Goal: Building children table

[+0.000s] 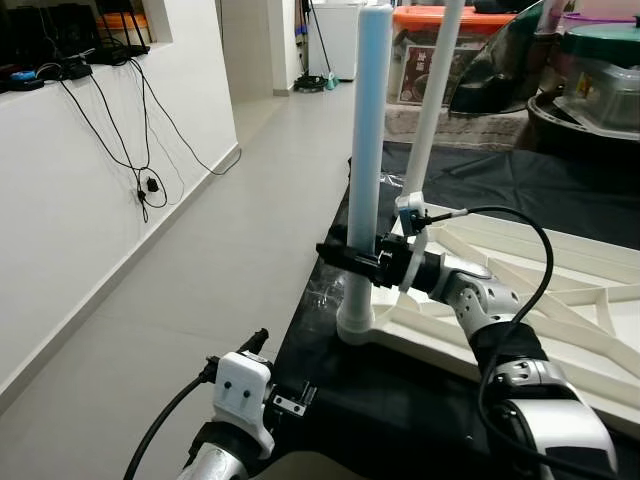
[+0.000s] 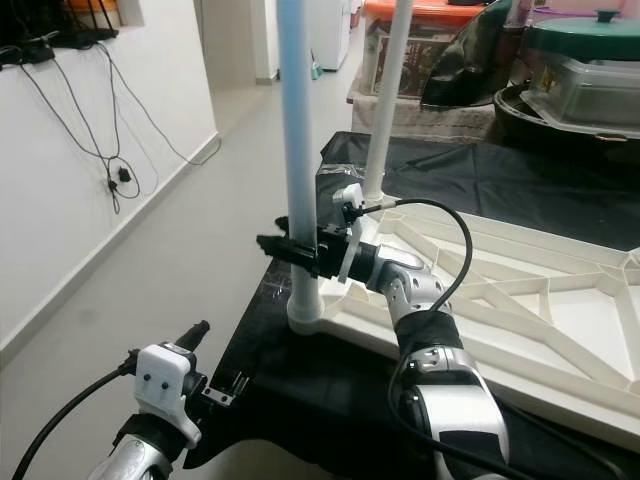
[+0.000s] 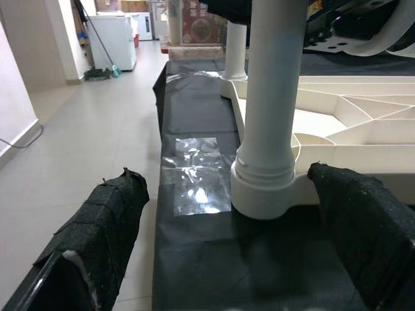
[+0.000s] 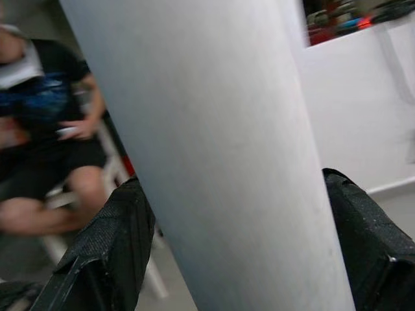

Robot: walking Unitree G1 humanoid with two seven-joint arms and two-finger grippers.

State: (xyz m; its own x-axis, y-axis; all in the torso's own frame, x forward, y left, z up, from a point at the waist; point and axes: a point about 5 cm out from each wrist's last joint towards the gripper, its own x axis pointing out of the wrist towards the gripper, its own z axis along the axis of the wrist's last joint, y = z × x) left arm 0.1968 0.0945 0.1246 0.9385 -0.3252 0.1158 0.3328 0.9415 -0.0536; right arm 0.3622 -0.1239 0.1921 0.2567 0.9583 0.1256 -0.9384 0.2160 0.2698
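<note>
At the upper right of the head view, a clear plastic tub (image 1: 600, 75) with a green lid holds things too blurred to name. Centre frame, a smooth white round table leg (image 1: 368, 150) stands upright in the corner socket of the overturned white ribbed tabletop (image 1: 560, 290), which lies on a black sheet (image 1: 400, 390). The right gripper (image 1: 345, 255) clamps this leg low down, a finger either side. A second leg (image 1: 432, 100) stands behind. The left gripper (image 3: 227, 240), spread wide and holding nothing, sits near the socket. A seated person (image 4: 45, 116) shows blurred beyond.
</note>
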